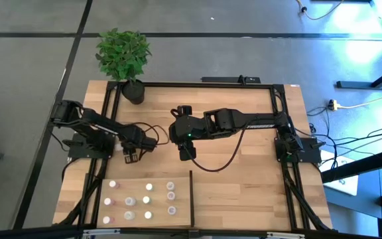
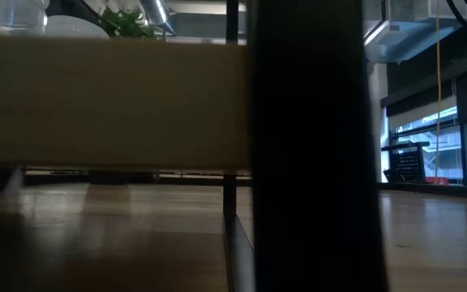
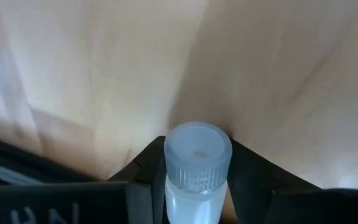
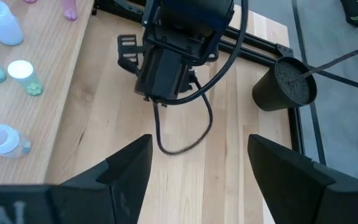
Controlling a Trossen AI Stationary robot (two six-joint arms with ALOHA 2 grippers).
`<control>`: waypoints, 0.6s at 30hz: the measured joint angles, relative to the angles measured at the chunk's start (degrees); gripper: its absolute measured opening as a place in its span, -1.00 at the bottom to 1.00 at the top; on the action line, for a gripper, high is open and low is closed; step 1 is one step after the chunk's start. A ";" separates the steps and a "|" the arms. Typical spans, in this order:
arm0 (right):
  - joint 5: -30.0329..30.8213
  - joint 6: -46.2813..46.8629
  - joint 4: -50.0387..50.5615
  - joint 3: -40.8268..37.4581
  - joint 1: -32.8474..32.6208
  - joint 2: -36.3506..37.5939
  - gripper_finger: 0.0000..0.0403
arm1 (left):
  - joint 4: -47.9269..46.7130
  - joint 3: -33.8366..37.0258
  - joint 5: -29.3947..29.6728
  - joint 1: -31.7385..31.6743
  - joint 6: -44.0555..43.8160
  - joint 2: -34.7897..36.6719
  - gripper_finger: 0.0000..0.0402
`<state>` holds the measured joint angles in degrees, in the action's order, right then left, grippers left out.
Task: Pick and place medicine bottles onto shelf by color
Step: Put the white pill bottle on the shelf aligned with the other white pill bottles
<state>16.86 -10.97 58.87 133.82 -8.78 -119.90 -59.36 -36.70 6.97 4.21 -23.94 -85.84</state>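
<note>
As the left gripper (image 3: 194,186) closed around a small bottle (image 3: 196,163), its dark fingers (image 3: 145,171) stood tight against both sides of the neck, so the likeliest trouble was a slip: the bottle was smooth, round and translucent plastic, and a pinch so near the ribbed white cap could let it tilt or pop out on the lift. It hung just above the worktop (image 1: 244,179), between the shelf (image 1: 158,182) and the plant pot (image 1: 134,91). A crooked hold could also knock the other bottles (image 1: 148,199), small capped cylinders standing in loose rows on the shelf's pale, matt boards with thin black rails. The right gripper (image 4: 197,165) hovered wide and empty at mid-worktop, near the left gripper, so the arms could brush. A slack black cable (image 1: 224,159) looped across the narrow-planked wood between them and might snag
</note>
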 joint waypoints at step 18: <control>0.00 0.01 -1.31 0.00 0.01 0.00 0.31 | 3.60 -4.09 13.01 9.78 -21.09 12.09 -0.41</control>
<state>16.86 -10.96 57.56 133.82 -8.76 -119.90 -55.75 -40.80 19.98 13.99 -45.03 -73.74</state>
